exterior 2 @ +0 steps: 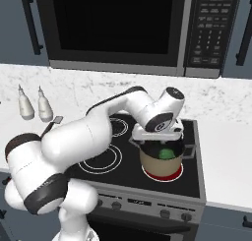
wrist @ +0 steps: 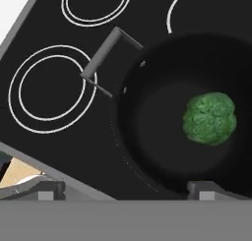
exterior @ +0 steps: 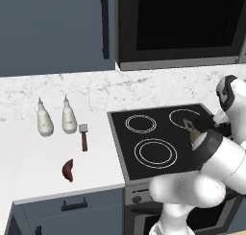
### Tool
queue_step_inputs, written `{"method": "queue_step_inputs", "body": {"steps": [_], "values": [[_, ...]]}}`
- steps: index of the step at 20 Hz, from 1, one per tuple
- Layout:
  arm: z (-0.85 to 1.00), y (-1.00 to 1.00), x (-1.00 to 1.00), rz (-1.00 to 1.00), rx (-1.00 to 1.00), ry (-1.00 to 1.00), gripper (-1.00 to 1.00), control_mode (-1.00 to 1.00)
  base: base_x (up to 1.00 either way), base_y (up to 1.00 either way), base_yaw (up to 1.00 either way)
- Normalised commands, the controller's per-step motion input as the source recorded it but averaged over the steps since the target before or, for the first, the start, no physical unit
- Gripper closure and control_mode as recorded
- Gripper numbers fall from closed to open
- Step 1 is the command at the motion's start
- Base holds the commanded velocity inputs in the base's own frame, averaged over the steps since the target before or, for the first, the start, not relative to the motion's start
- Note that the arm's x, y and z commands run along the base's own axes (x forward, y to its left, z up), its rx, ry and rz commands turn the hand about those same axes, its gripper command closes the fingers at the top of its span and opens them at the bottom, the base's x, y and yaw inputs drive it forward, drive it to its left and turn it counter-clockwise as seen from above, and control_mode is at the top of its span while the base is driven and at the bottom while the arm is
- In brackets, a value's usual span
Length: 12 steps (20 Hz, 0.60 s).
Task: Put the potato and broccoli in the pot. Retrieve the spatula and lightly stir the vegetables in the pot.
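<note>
The broccoli (wrist: 209,118) lies loose inside the pot (exterior 2: 161,161) on the stove (exterior 2: 192,178). The fingers (wrist: 44,190) hang spread just above it, grasping nothing. Potato (exterior: 67,170) and spatula (exterior: 83,136) lie on the table (exterior: 29,157), beside two bottles (exterior: 45,120).

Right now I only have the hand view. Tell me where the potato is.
Observer: The potato lies on the counter left of the stove, near the counter's front edge.
Operator: Give me the spatula too.
Observer: The spatula lies behind the potato, just right of two white bottles.
Operator: Report the burner under the pot.
Observer: The burner ring under the pot glows red.
</note>
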Motion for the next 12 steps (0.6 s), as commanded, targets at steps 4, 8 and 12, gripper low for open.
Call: {"method": "queue_step_inputs", "body": {"steps": [4,8,12], "values": [[0.61,1.00,-0.88,0.00,-0.17,-0.14,-1.00,-1.00,0.00,0.00,0.00],[0.98,1.00,-0.76,0.00,-0.09,-0.02,-1.00,-1.00,0.00,0.00,0.00],[0.64,1.00,-0.53,0.00,-0.03,0.06,-1.00,-1.00,0.00,0.00,0.00]]}}
